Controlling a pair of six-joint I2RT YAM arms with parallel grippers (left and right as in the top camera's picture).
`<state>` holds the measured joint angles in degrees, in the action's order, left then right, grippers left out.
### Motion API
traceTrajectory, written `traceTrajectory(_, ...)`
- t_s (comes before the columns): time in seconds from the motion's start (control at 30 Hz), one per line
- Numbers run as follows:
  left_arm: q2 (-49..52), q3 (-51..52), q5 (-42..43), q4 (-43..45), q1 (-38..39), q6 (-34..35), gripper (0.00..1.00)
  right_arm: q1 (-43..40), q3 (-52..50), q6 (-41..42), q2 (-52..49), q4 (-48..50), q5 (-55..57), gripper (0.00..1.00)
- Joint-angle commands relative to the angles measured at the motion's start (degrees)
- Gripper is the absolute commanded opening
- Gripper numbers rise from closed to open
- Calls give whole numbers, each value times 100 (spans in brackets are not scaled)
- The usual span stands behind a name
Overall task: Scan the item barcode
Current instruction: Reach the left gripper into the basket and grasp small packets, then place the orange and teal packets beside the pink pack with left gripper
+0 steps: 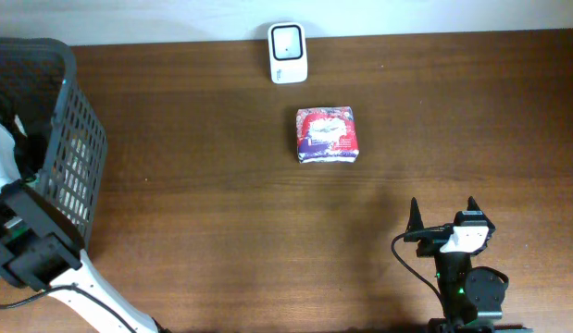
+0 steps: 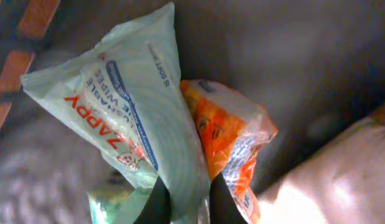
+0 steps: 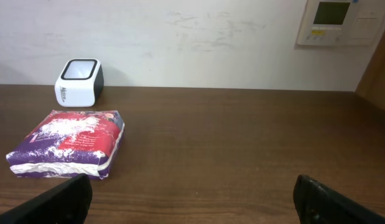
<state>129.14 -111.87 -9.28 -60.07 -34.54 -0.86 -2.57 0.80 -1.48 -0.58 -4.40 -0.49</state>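
One packet (image 1: 327,135) near far-edge scanner (image 1: 288,53)

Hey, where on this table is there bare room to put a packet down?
Bare wood between the basket and the red packet, and right of that packet. The front middle, left of the right gripper, is free too. Crowded: inside the basket, around the wipes pack.

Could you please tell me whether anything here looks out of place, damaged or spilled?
Nothing stands out. The red and purple packet lies flat and intact on the table near the upright scanner. At the basket, the left gripper is shut on a pale green wipes pack, an orange packet beside it; both look whole.
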Motion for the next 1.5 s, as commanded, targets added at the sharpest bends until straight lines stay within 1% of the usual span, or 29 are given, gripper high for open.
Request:
traceTrajectory(0.0,-291,-664,55,-417,-50,905,0,35,-48,46,37,-9,-11,99)
traceTrajectory(0.17,-1484,-734,52,-424,-50,903,0,35,-48,46,37,-9,-13,98)
traceTrajectory(0.33,-1718,-734,98,-520,-50,905,0,35,-48,46,37,-9,-11,99)
traceTrajectory(0.37,-2024,-734,240,-345,-50,925,0,35,-48,46,37,-9,-13,99)
traceTrajectory(0.4,-2223,-734,553,-243,-50,925,0,35,-48,46,37,-9,-13,99)
traceTrajectory(0.47,-2771,-734,1873,79,-50,933,0,35,-48,46,37,-9,-13,99)
traceTrajectory(0.5,-2944,-734,2299,188,-50,1040,0,35,-48,46,37,-9,-11,99)
traceTrajectory(0.53,-3244,-734,3023,306,-31,1200,0,35,-48,46,37,-9,-11,99)
traceTrajectory(0.6,-3401,-734,3646,297,144,1198,0,35,-48,46,37,-9,-13,99)
traceTrajectory(0.63,-3429,-734,3982,297,367,1196,0,35,-48,46,37,-9,-11,99)
traceTrajectory(0.67,-3429,-734,4063,295,520,1193,0,35,-48,46,37,-9,-13,99)
traceTrajectory(0.73,-3429,-732,4057,254,1231,717,0,35,-48,46,37,-9,-13,99)
traceTrajectory(0.77,-3423,-708,4009,155,1764,376,0,35,-48,46,37,-9,-13,99)
traceTrajectory(0.8,-3421,-654,3810,74,2065,376,0,35,-48,46,37,-9,-13,99)
traceTrajectory(0.87,-3340,-321,3270,-31,2953,350,0,35,-48,46,37,-9,-13,99)
traceTrajectory(0.9,-3254,-22,3053,-46,3390,83,0,35,-48,46,37,-9,-11,99)
traceTrajectory(0.93,-3147,345,2815,-42,3801,-7,0,35,-48,46,37,-9,-13,99)
traceTrajectory(0.97,-2964,728,2511,15,4199,-4,0,35,-48,46,37,-9,-13,99)
traceTrajectory(1.03,-2524,1239,2358,363,4754,24,0,35,-48,46,37,-9,-13,99)
traceTrajectory(1.07,-2249,1364,2361,566,4981,155,0,35,-48,46,39,-9,-13,99)
traceTrajectory(1.2,-1233,1397,2308,1073,5663,166,0,35,-48,46,37,-9,-13,99)
traceTrajectory(1.23,-1029,1397,2297,1209,5764,166,7,35,-48,46,37,-9,-11,99)
traceTrajectory(1.27,-914,1397,2297,1233,5834,166,17,35,-48,46,37,-9,-13,99)
traceTrajectory(1.3,-868,1397,2297,1226,5884,166,45,35,-48,46,37,-9,-13,99)
traceTrajectory(1.33,-859,1397,2295,1231,5919,166,63,35,-48,46,39,-9,-13,99)
traceTrajectory(1.4,-861,1355,2295,1246,5899,166,75,35,-48,46,39,-9,-11,98)
traceTrajectory(1.43,-861,1255,2295,1182,5838,166,77,35,-48,46,37,-9,-11,99)
traceTrajectory(1.47,-861,1080,2295,1003,5735,168,75,35,-48,46,37,-9,-13,99)
